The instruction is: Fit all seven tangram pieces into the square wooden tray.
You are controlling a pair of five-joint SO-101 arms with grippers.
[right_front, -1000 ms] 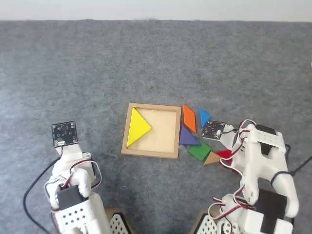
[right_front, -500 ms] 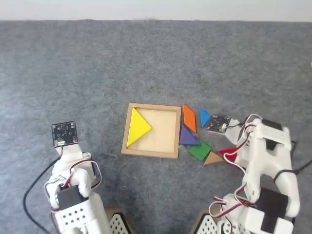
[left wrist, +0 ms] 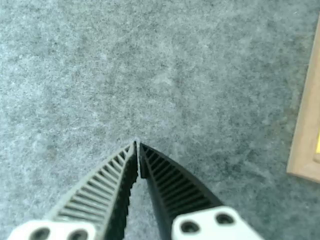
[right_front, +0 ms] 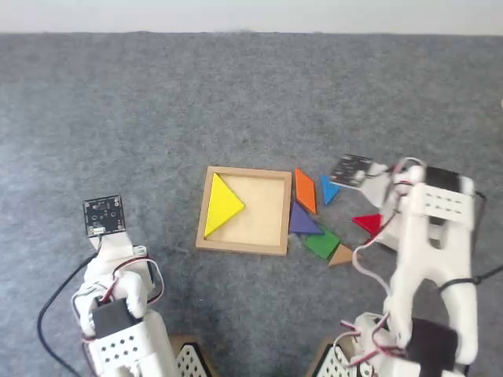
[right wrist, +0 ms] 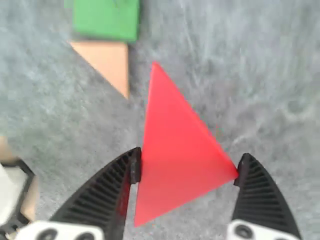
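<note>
The square wooden tray (right_front: 277, 210) lies mid-table with a yellow triangle (right_front: 222, 206) in its left half. Beside its right edge lie an orange parallelogram (right_front: 305, 191), a blue triangle (right_front: 328, 189), a purple triangle (right_front: 302, 220), a green square (right_front: 322, 243) and a tan triangle (right_front: 341, 254). My right gripper (right wrist: 187, 165) is shut on a red triangle (right wrist: 175, 145), held right of the green square (right wrist: 106, 19) and tan triangle (right wrist: 107, 62). In the high view the red triangle (right_front: 368, 223) shows at the right arm's tip. My left gripper (left wrist: 137, 146) is shut on nothing, over bare carpet left of the tray.
Grey carpet covers the whole table. The tray's wooden rim (left wrist: 305, 135) is off to one side of the left gripper. The left arm's base (right_front: 118, 322) and the right arm's base (right_front: 416, 345) stand at the near edge. Open carpet stretches beyond the tray.
The right arm has risen and swung away from the near edge, carrying the red triangle from beside the tan triangle toward the blue one. The left arm has kept still.
</note>
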